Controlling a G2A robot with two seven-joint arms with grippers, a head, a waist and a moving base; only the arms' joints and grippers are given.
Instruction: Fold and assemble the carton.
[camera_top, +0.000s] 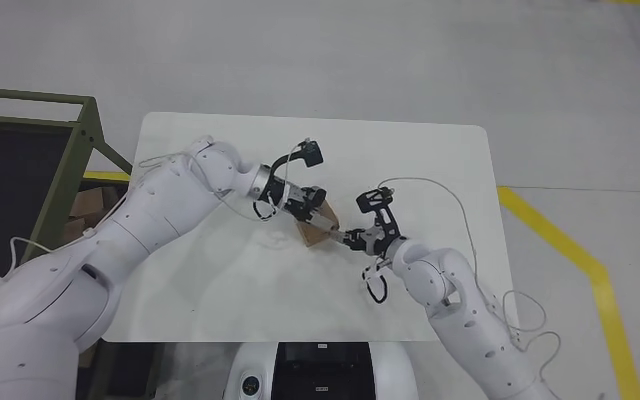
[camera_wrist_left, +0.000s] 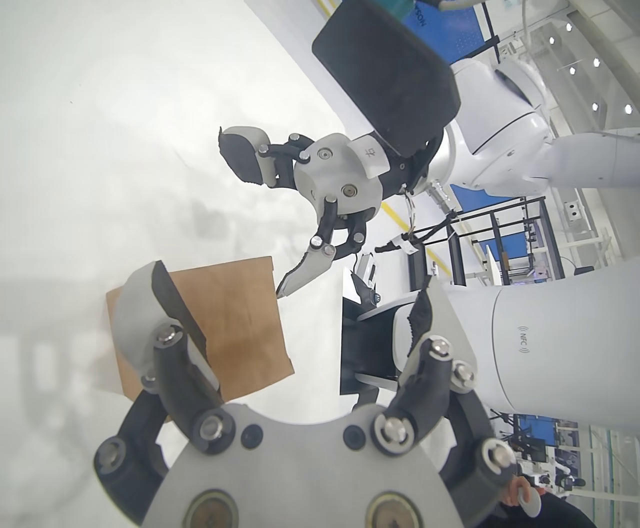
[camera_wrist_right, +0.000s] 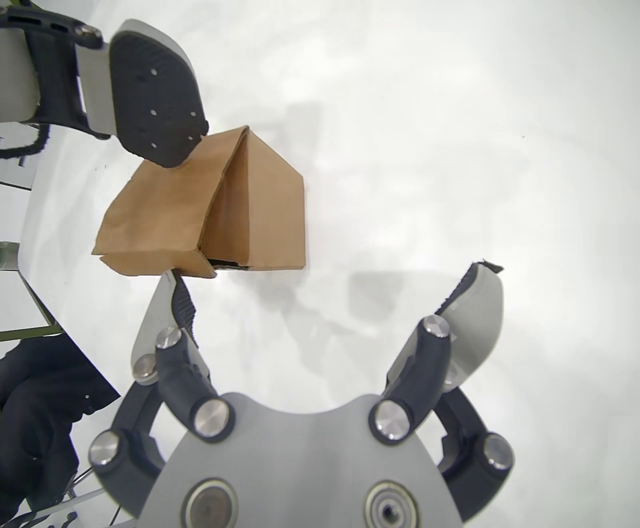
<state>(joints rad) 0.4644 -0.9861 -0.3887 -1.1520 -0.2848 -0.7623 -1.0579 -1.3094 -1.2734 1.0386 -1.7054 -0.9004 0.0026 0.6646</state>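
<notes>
Holding the left claw (camera_top: 312, 203) spread wide, pressing no pad against the brown carton (camera_wrist_right: 260, 210). Keeping the right claw (camera_wrist_right: 327, 274) spread too, touching one fingertip to its edge. Lying mid-desk (camera_top: 420, 160), creased, partly folded, flap slanting inward.

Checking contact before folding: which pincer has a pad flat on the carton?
Neither pincer: the left one's pad faces open air; the right pincer only touches an edge with one fingertip.

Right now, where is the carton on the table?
In the top view, the carton lies near the middle of the table, between the left gripper and the right gripper.
</notes>
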